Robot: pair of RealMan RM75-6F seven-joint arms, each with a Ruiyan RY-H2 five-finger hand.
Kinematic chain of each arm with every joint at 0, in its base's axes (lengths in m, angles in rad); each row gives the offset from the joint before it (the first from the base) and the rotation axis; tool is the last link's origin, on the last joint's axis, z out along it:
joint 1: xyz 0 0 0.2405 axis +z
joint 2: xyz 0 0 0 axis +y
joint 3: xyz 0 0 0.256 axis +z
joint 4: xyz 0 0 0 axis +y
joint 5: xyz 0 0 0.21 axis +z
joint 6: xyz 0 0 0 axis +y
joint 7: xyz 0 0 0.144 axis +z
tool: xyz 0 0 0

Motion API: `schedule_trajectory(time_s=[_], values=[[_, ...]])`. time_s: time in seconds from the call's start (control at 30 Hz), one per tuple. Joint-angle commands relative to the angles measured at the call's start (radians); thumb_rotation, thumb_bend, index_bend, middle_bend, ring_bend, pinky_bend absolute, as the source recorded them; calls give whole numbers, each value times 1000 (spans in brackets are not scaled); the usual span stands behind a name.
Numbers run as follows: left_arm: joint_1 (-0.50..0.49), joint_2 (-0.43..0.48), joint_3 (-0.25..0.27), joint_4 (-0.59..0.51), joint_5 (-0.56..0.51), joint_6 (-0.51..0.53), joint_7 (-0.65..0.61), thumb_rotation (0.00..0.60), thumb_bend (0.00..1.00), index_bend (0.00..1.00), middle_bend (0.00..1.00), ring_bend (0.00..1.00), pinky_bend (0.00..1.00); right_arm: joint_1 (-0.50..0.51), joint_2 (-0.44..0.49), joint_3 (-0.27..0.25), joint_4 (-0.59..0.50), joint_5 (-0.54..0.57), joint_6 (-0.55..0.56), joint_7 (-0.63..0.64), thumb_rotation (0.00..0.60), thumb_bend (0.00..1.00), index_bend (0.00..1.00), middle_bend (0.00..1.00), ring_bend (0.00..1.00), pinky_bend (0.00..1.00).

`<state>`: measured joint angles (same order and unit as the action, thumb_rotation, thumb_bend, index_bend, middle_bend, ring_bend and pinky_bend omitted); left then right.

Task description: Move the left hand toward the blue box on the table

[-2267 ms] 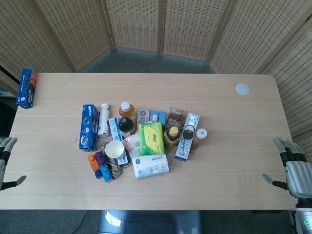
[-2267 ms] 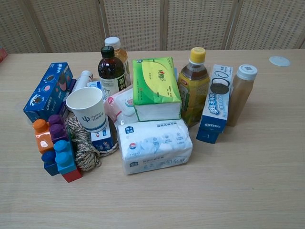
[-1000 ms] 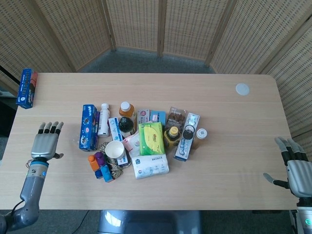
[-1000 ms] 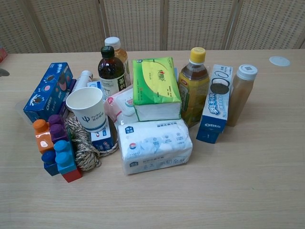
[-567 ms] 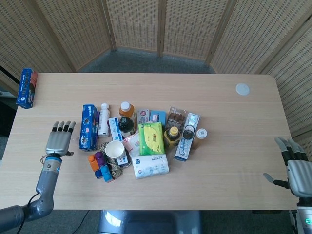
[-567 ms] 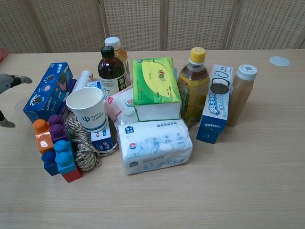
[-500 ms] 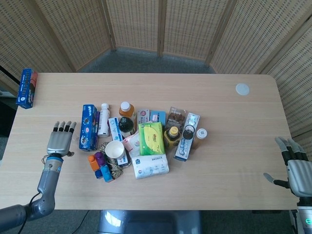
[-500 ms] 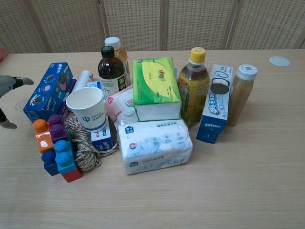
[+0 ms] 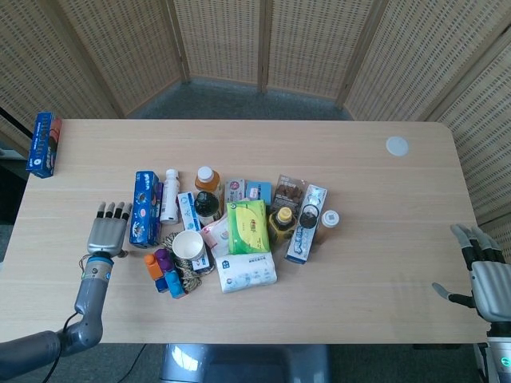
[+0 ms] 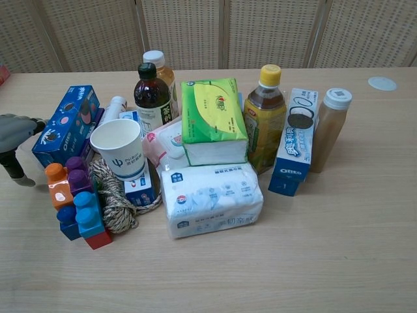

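Two hands, both open & empty: right hand (image 9: pixel 484 279) idles at the near right edge of the worktop (image 9: pixel 383 239), well apart from the clutter. Left hand (image 9: pixel 107 233) hovers flat, fingers spread, just beside the blue Oreo box (image 9: pixel 145 207) at the pile's left end, prob. lined up for a reach. White "OREO" box (image 10: pixel 297 151) stands right of centre. Another blue box (image 9: pixel 43 144) lies at the far left edge.

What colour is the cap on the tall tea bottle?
Yellow; the tea bottle's cap shows best in the chest view.
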<state>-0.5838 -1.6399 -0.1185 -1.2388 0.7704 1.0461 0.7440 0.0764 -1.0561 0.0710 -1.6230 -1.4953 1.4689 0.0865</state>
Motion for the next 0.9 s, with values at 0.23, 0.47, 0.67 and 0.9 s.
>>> schedule_trajectory(time_s=[0.23, 0.47, 0.67, 0.9], values=[[-2, -49, 2, 76, 53, 24, -25, 600, 0, 343, 324, 404, 447, 0, 0, 1, 1, 3, -2, 3, 600, 0, 0, 0, 0, 0], [5, -75, -1, 110, 68, 35, -29, 600, 0, 514, 510, 583, 593, 0, -1, 1, 4, 5, -3, 5, 600, 0, 0, 0, 0, 0], [10, -80, -11, 115, 96, 54, -45, 600, 0, 620, 623, 681, 649, 0, -1, 1, 6, 5, -2, 3, 600, 0, 0, 0, 0, 0], [17, -38, -31, 43, 121, 95, -41, 600, 0, 640, 646, 702, 657, -1, -1, 1, 5, 4, 0, 2, 600, 0, 0, 0, 0, 0]])
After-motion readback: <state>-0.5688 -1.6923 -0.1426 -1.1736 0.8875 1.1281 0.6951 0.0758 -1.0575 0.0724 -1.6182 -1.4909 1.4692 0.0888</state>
